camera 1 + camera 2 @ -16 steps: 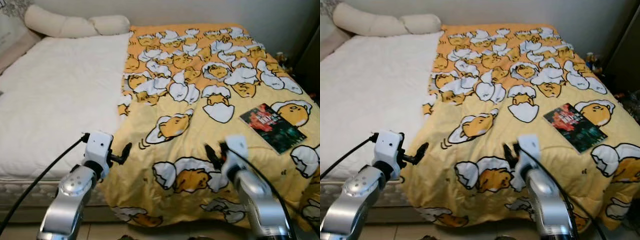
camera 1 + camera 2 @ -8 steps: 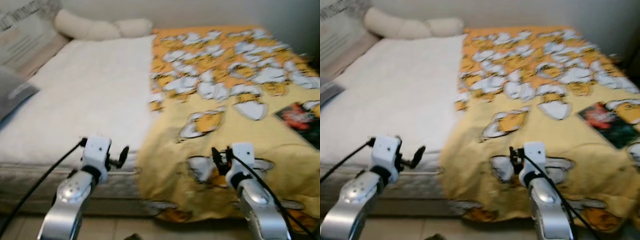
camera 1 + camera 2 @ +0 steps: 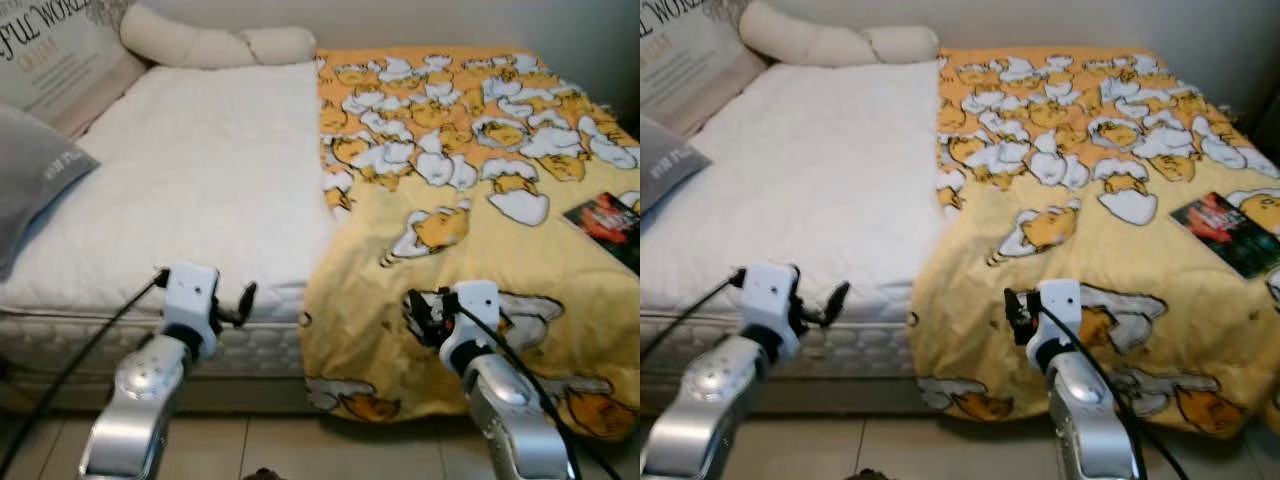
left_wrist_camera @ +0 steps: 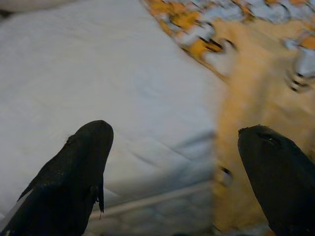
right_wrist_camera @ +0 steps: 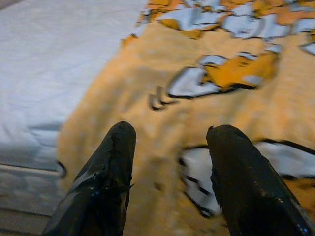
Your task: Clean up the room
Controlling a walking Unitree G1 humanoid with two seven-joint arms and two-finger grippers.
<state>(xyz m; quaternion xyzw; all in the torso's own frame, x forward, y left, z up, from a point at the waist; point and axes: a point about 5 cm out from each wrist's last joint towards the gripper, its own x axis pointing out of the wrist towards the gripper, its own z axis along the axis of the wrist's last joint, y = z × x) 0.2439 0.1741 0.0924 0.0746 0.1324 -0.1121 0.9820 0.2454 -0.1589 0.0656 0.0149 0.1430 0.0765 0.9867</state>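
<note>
A soft yellow egg-print blanket [image 3: 470,190] lies just ahead of the right gripper [image 5: 170,162], fingers wide, holding nothing. The left gripper [image 4: 172,162], also wide, faces the white quilted bed [image 3: 190,170]. A pillow [image 3: 55,50] reads "FUL WOR".

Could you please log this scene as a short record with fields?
bed: white mattress, left half bare
blanket: yellow blanket over right half, hanging off the foot
book: dark book on the blanket, far right
pillows: cream pillow at head, grey pillow at left
left gripper: open, before the mattress edge, empty
right gripper: open, before the blanket, empty
</note>
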